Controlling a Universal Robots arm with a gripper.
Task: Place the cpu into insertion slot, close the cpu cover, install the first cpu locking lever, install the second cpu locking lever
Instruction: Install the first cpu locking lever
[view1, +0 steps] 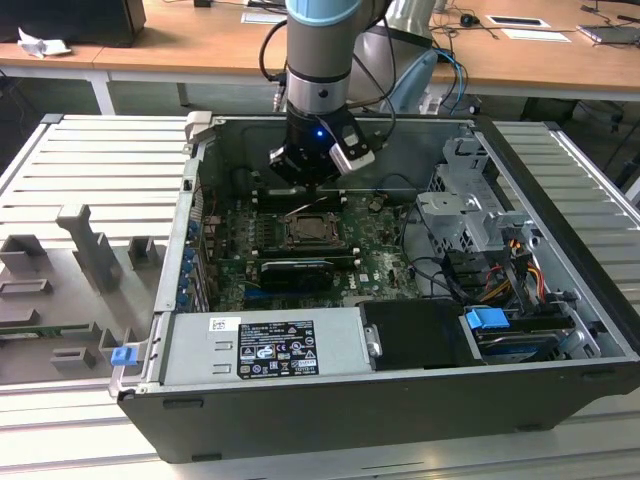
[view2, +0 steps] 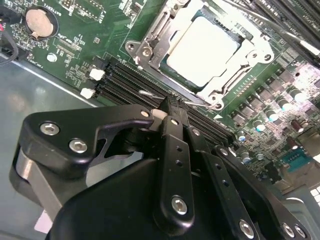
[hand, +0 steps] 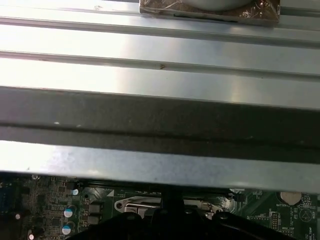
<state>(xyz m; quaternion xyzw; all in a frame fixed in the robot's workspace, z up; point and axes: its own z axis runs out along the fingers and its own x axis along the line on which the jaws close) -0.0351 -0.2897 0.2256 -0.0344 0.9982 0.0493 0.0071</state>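
The cpu, a pale square chip, lies flat in the insertion slot on the green motherboard inside the open computer case. The cpu cover, a silver frame, lies down around the chip's edges. My gripper hangs just beside the socket, its black fingers pressed together. The tips meet a thin wire locking lever that runs along the socket's edge. I cannot tell whether the wire is pinched or only touched. In the exterior view the gripper is low over the board, at the socket's far side.
Black memory slots run next to the fingertips, and a coin battery sits further off. A long black graphics card, the power supply, a drive cage and cables crowd the case. The case wall is close.
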